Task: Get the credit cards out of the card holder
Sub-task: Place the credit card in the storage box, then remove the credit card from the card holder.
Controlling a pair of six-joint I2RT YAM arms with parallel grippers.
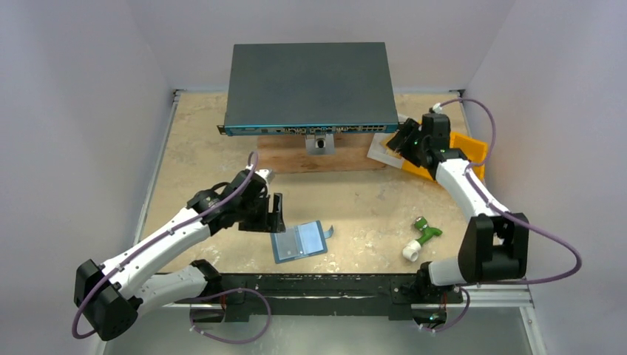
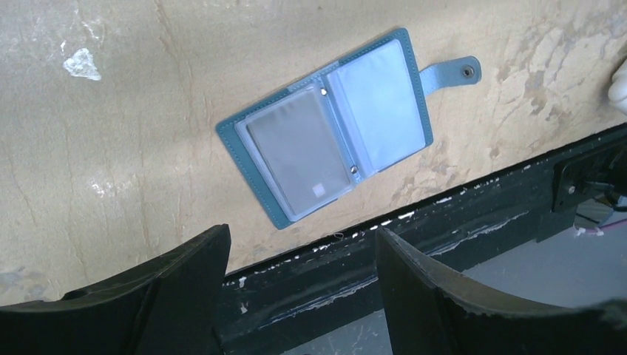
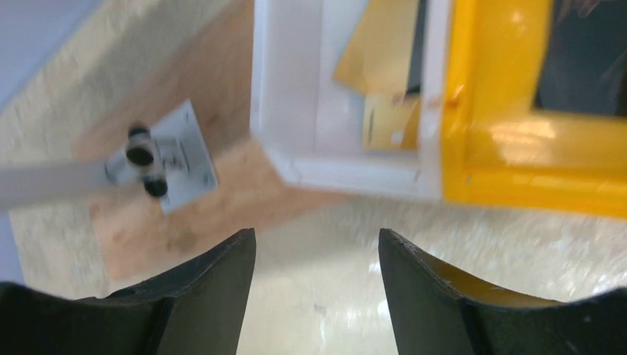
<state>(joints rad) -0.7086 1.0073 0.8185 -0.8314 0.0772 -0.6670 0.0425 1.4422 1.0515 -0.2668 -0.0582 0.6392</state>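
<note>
The steel-blue card holder [image 1: 299,241] lies open flat near the table's front edge, its strap out to the right. In the left wrist view the card holder [image 2: 255,122] shows clear sleeves, with a grey credit card [image 2: 296,151] in the left one and a pale face in the right. My left gripper [image 1: 275,213] [image 2: 302,233] hovers just left of it, open and empty. My right gripper [image 1: 403,137] [image 3: 316,235] is far back right, open and empty, beside a white tray [image 3: 296,96] that holds flat yellowish cards [image 3: 381,44].
A large dark grey box [image 1: 307,85] sits at the back on a wooden board [image 1: 288,159], with a small grey bracket [image 1: 319,143] in front. A yellow bin [image 1: 466,151] stands to the right of the white tray [image 1: 381,151]. A green and white fitting [image 1: 421,238] lies front right.
</note>
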